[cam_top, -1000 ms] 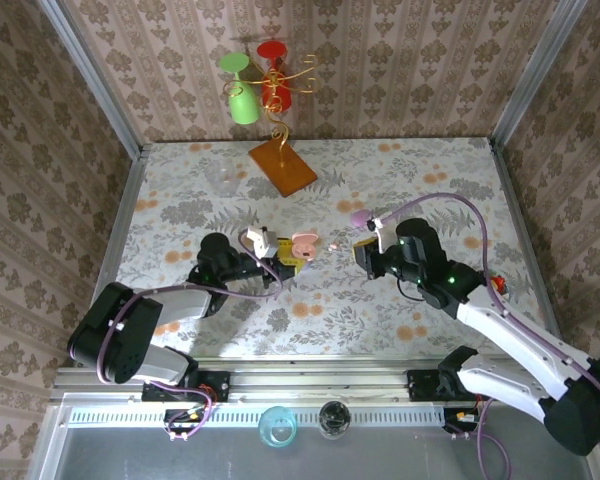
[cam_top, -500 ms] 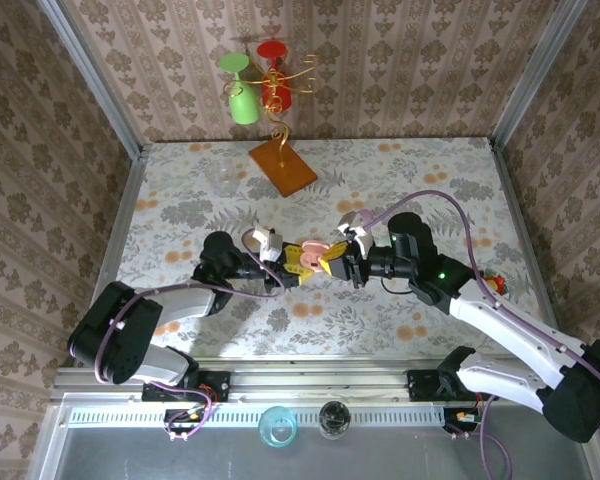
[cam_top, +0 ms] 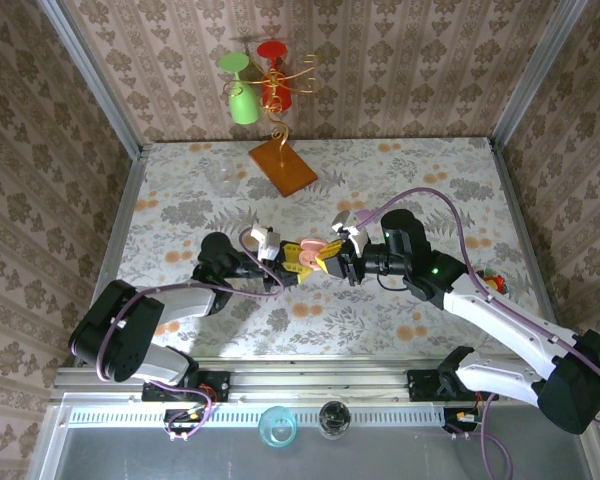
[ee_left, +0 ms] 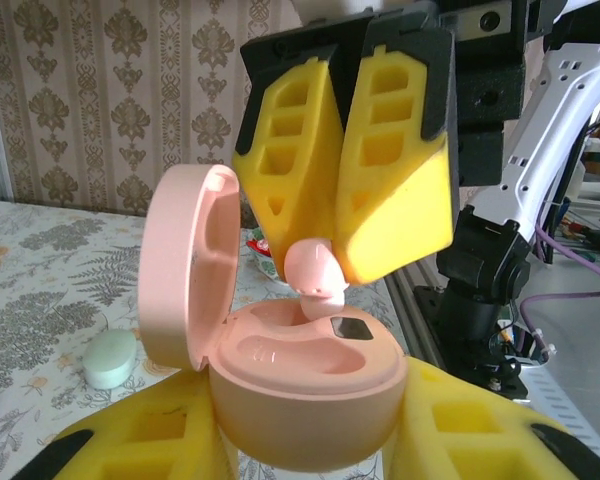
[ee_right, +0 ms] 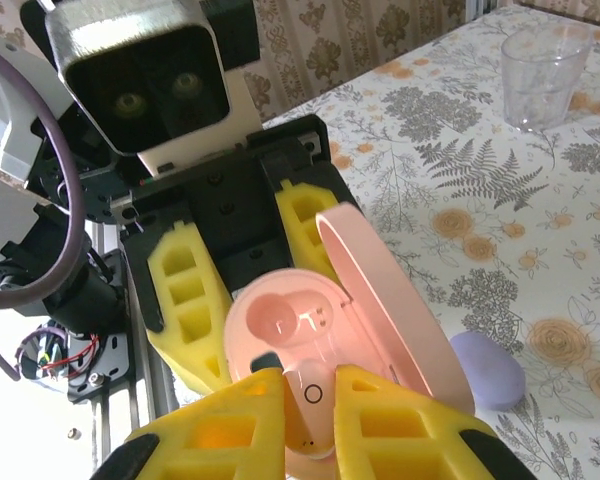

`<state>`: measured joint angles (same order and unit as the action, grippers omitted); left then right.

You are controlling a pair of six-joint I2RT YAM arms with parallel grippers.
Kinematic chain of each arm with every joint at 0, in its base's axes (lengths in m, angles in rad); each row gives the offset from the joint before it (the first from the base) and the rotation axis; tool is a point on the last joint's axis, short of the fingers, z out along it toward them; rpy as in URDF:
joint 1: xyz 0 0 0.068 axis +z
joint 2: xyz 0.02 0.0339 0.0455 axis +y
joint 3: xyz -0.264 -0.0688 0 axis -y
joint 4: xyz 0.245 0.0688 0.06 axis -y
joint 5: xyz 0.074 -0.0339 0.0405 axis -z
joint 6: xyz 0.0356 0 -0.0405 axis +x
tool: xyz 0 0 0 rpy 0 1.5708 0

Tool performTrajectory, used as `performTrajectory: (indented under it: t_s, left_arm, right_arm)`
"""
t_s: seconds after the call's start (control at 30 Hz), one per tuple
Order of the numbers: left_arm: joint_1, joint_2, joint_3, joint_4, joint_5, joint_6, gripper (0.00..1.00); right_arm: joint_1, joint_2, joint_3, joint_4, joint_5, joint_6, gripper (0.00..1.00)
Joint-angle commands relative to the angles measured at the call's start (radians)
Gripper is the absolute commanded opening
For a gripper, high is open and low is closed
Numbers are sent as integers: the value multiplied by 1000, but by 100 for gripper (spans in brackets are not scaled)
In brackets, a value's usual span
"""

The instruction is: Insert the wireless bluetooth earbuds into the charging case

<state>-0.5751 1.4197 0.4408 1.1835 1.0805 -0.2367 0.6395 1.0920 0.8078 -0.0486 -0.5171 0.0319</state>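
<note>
My left gripper (ee_left: 305, 445) is shut on a pink charging case (ee_left: 305, 375), gripping its base from both sides with the lid (ee_left: 185, 265) swung open to the left. My right gripper (ee_right: 310, 420) is shut on a pink earbud (ee_right: 313, 395) and holds it tip-down over one of the case's wells. In the left wrist view the earbud (ee_left: 315, 272) hangs under the right gripper's yellow fingers (ee_left: 390, 190), its tip just at the well's rim. The other well (ee_right: 280, 318) is bare. In the top view both grippers meet at the case (cam_top: 308, 247) in mid-table.
A lilac case (ee_right: 488, 368) and a mint case (ee_left: 110, 358) lie on the floral tabletop near the grippers. A clear cup (cam_top: 220, 175) and an orange-based stand (cam_top: 282, 166) with green and red glasses stand at the back. Two cups (cam_top: 277, 425) sit below the front rail.
My right gripper has swung left to meet the case and closed in a little more in the last half second. The left gripper has edged right with the case.
</note>
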Motion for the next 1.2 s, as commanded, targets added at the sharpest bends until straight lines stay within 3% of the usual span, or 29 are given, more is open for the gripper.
performTrajectory:
  t_s: [0.0,0.17,0.5,0.67,0.77,0.9,1.0,1.17]
  left_arm:
    - [8,-28,-2,68,8,-28,30]
    - [8,-39,-2,68,0,-30,30]
    - [28,-42,-11,68,-26,-22,29]
    - [60,-52,-39,92,-71,-10,29]
    - [79,-79,-56,90,-81,-4,29]
    - [107,-126,-91,87,-109,6,29]
    - [112,-152,-116,87,-123,14,30]
    - [140,-181,-137,73,-128,14,30]
  right_arm:
    - [6,-13,8,-23,42,-26,16]
    - [6,-4,10,-18,45,-25,17]
    - [5,-86,7,30,70,72,49]
    - [-20,-139,-57,99,71,128,51]
    - [-61,-125,-84,127,143,218,51]
    - [-104,-36,-63,58,402,375,57]
    - [-112,75,-1,-28,434,383,57]
    - [-178,283,94,-99,350,458,53]
